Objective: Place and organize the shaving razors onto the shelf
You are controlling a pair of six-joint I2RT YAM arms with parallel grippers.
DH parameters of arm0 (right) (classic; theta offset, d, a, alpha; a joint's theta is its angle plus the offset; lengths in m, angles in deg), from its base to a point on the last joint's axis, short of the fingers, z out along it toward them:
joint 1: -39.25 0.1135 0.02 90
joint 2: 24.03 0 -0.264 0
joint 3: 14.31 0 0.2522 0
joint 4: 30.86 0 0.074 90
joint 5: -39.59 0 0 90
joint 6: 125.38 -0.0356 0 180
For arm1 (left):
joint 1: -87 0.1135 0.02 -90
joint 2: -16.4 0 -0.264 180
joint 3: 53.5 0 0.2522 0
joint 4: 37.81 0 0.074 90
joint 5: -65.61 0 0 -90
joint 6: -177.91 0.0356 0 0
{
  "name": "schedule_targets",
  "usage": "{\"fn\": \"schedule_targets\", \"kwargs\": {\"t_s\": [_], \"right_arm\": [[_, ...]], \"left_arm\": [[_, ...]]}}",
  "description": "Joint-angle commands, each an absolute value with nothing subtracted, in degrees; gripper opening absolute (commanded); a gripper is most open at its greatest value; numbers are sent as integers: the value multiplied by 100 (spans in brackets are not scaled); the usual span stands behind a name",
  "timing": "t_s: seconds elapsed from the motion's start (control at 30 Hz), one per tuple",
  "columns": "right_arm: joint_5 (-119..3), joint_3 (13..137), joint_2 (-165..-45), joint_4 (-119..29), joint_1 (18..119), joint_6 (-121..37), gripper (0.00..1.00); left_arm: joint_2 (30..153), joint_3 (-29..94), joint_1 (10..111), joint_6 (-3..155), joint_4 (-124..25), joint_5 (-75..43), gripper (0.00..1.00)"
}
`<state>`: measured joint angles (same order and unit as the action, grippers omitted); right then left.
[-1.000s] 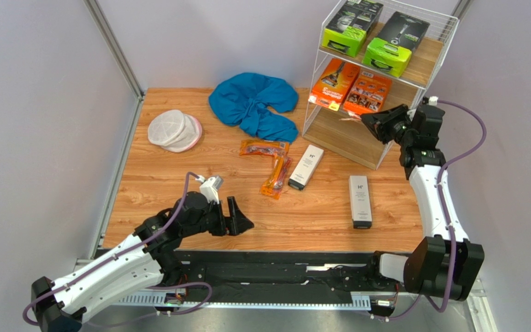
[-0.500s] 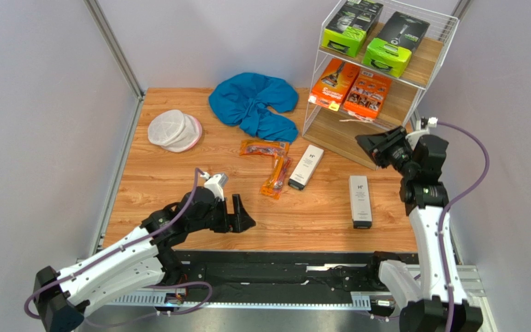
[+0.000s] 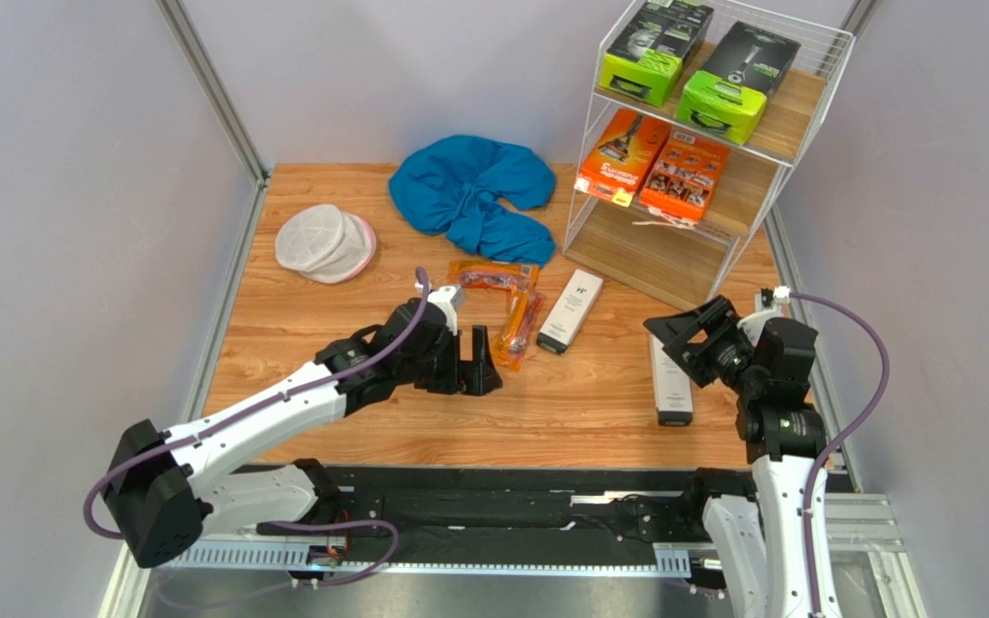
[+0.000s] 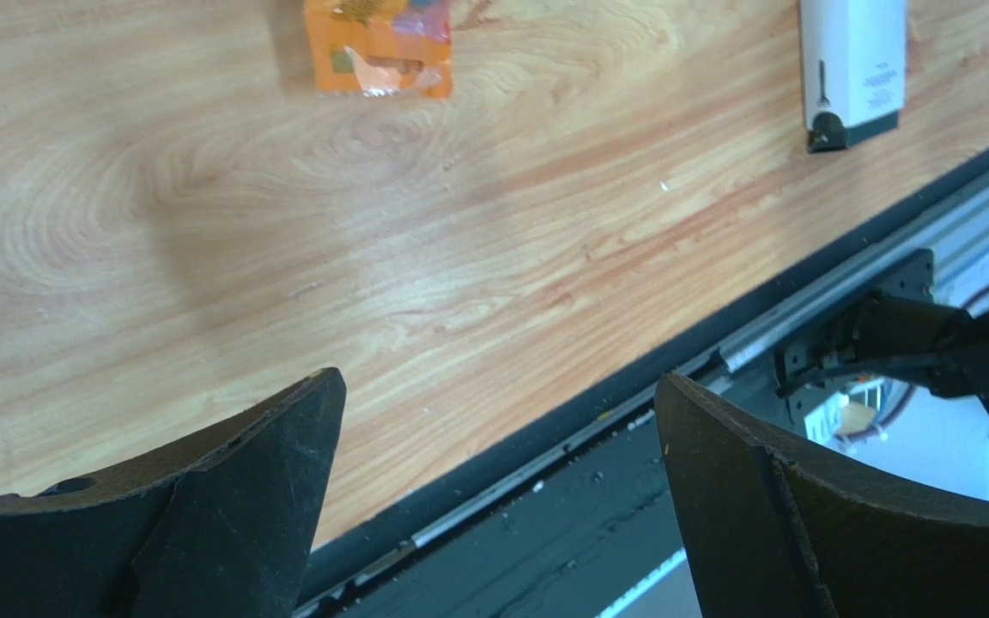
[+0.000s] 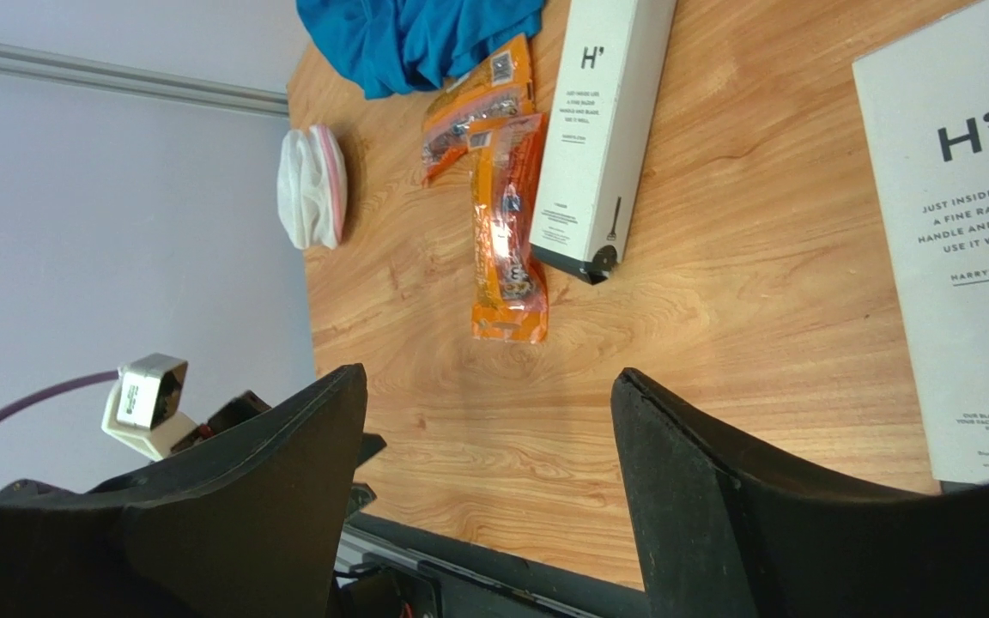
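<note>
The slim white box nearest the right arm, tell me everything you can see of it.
The slim white box looks like matte cardboard, long and narrow, with a dark near end. It lies flat on the wooden table, lengthwise toward the shelf. Its top carries a black H' and small print about a razor handle and blade. The open right gripper hangs over its far end; no contact shows.

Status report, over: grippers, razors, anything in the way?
Left gripper, right gripper open, empty. Four razor packs on shelf; two orange bags, two white boxes on table. Blue cloth lies left of shelf, no obstruction.
</note>
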<state>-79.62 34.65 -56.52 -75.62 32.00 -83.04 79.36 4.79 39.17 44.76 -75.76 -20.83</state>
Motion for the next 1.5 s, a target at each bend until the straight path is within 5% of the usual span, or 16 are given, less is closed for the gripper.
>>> {"fn": "schedule_targets", "kwargs": {"t_s": [0.0, 0.77, 0.87, 0.93, 0.97, 1.03, 1.07, 1.47], "right_arm": [[-8029, 3329, -5620, -7775, 3213, -8012, 74], [-8653, 2283, -5558, -7038, 3230, -8407, 70], [-8706, 2309, -5636, -6914, 3309, -8363, 69], [-8723, 2335, -5751, -6896, 3423, -8302, 69], [-8732, 2335, -5864, -6879, 3519, -8293, 68], [-8723, 2309, -5936, -6748, 3660, -8345, 68], [-8671, 2283, -5945, -6695, 3731, -8389, 68], [-7311, 2001, -6453, -4533, 6364, -9391, 68]], "left_arm": [[8196, 736, 4181, 4774, -7303, -2105, 99], [12739, 3732, 5043, 5750, -6810, -1410, 85], [12994, 3953, 5105, 5759, -6757, -1393, 77], [13101, 4111, 5175, 5803, -6766, -1349, 60], [13162, 4146, 5193, 5820, -6775, -1323, 43], [13189, 4182, 5254, 5829, -6757, -1287, 26], [13154, 4173, 5272, 5812, -6748, -1226, 3], [11407, 2417, 5316, 4619, -5194, 346, 0]]}}
